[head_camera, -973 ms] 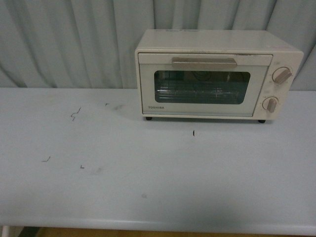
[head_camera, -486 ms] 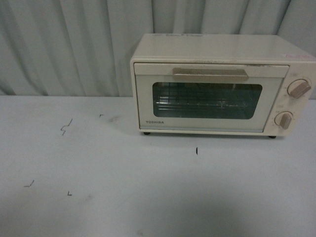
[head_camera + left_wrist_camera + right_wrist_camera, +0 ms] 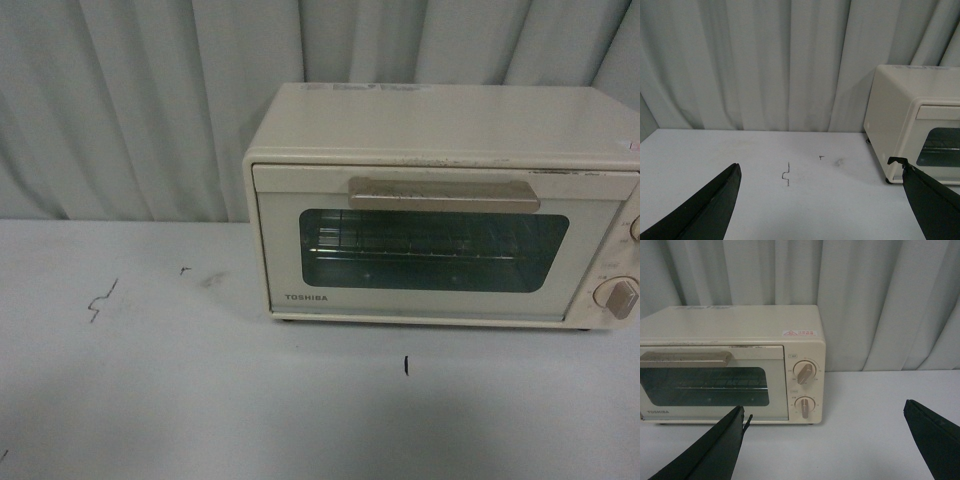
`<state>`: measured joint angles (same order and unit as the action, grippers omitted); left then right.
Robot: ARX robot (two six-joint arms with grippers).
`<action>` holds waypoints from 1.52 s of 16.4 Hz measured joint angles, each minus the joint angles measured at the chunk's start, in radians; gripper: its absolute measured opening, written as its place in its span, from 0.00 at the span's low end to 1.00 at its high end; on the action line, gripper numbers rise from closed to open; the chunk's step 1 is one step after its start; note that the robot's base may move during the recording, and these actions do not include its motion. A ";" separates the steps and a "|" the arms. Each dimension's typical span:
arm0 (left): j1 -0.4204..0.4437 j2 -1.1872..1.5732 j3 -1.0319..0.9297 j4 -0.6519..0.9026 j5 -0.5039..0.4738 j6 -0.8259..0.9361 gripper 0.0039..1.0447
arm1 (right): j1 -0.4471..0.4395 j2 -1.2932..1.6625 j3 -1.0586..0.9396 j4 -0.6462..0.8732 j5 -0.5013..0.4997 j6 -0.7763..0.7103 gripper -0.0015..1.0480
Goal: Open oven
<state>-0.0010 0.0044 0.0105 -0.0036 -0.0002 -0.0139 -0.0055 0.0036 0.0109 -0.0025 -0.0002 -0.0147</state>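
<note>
A pale grey-white table (image 3: 200, 400) fills the lower part of the front view, matte and slightly scuffed, with a few small dark pen marks (image 3: 103, 298) on its left side, a short vertical tick (image 3: 406, 365) in front of the oven, and a faint grey smudge (image 3: 212, 280) near the back. Behind the table hangs a light grey curtain (image 3: 120, 100) in deep vertical folds, closing off the whole background. The oven (image 3: 440, 200) stands on the table's far right, close to the curtain, with its right end cut off by the picture's edge. Its door is closed, the beige bar handle (image 3: 443, 193) runs across the top of the door, and the wire rack (image 3: 410, 245) shows through the dark glass. In the right wrist view two round knobs (image 3: 804, 374) sit one above the other on the front panel. The left gripper (image 3: 813, 167) hangs above the bare table beside the oven, its dark fingers spread wide and holding nothing. The right gripper (image 3: 824, 407) is likewise spread wide and empty, facing the oven's knob end without touching it.
</note>
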 joint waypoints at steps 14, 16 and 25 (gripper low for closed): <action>-0.254 0.698 0.241 -0.034 -0.093 -0.221 0.94 | 0.000 0.000 0.000 -0.001 0.000 0.000 0.94; -0.416 1.193 0.312 0.324 -0.069 -0.471 0.94 | 0.000 0.000 0.000 -0.001 0.000 0.000 0.94; -0.515 1.575 0.403 0.464 -0.053 -0.766 0.94 | 0.000 0.000 0.000 -0.001 0.000 0.000 0.94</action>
<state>-0.5159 1.5799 0.4137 0.4602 -0.0536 -0.7799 -0.0055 0.0036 0.0109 -0.0036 -0.0002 -0.0147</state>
